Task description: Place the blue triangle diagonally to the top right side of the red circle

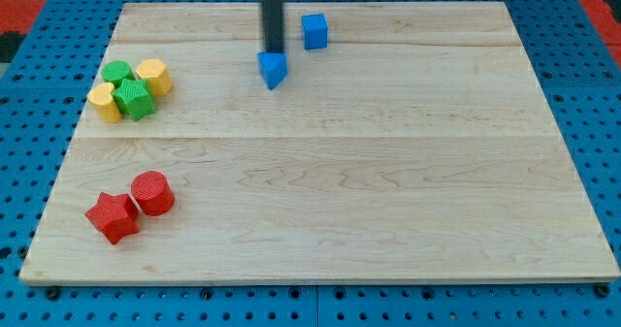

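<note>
My tip (274, 52) touches the blue triangle (274, 70) near the surface (388, 191) top edge; no jaws here; red circle (152, 192) far bottom-left.

Pale matt wooden board (388, 172) with visible grain, ridged-top red circle (152, 192), matt dark rod (273, 16)

Bright, even overhead light; worktop (388, 172) lightly glossy, shadows short and soft, rod (273, 16) slightly blurred, edges undistorted.

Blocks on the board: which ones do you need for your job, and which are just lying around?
Needed: blue triangle, red circle, my tip just above the triangle.
Lying about: blue cube, red star, two green and two yellow blocks.
</note>
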Robot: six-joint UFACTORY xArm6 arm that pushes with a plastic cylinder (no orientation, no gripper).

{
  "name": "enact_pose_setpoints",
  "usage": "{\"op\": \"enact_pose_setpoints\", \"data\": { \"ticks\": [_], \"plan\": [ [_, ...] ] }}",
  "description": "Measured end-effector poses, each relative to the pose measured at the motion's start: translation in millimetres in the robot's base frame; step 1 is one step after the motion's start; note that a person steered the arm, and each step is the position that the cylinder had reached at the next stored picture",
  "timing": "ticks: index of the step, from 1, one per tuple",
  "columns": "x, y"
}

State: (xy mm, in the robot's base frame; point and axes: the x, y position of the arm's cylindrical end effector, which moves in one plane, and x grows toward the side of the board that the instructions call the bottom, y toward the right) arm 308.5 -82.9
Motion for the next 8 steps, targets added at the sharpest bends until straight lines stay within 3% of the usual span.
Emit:
{"op": "enact_pose_setpoints", "data": {
  "ticks": [1,2,3,4,5,7,8],
  "plan": [
    [54.3,-6.0],
    [38.3,-5.9],
    [-14.0,41.0],
    [26.9,52.9],
    [104.7,58.6],
    [23.6,39.7],
    [32.0,7.0]
  ]
}}
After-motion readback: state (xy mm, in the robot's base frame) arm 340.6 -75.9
